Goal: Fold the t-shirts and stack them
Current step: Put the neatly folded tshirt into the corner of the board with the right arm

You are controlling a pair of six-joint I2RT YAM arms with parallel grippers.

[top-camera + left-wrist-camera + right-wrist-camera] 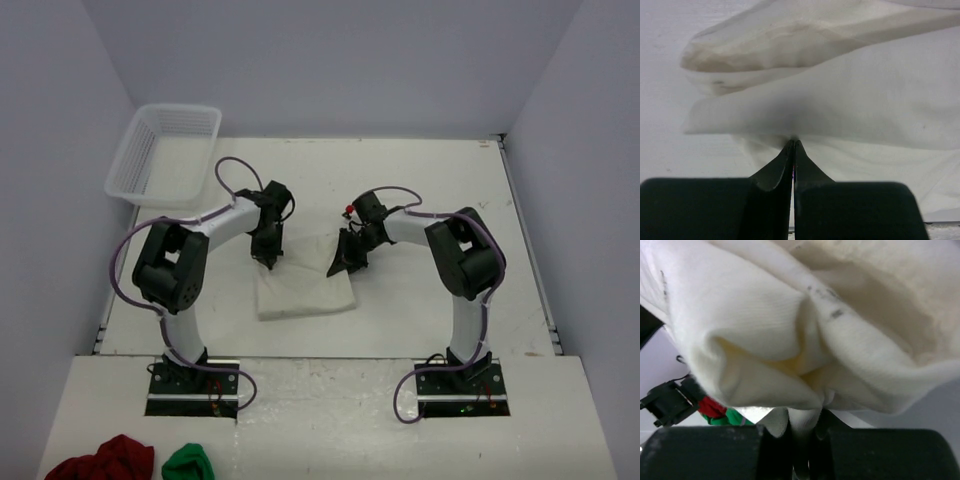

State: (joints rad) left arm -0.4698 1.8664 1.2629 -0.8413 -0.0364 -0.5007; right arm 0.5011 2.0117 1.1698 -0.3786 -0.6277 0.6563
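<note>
The shirt [305, 288] is held near the desk's middle, its right side clamped by the right gripper [344, 266]; if lifted unevenly, the fold could be dragged askew

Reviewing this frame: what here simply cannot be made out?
- Top view: whether the t-shirt is one garment or several; too small, and folds hide the layers.
- Right wrist view: the right gripper tips, buried in cloth.
- Top view: the red bundle and green bundle, cut off by the bottom edge.
</note>
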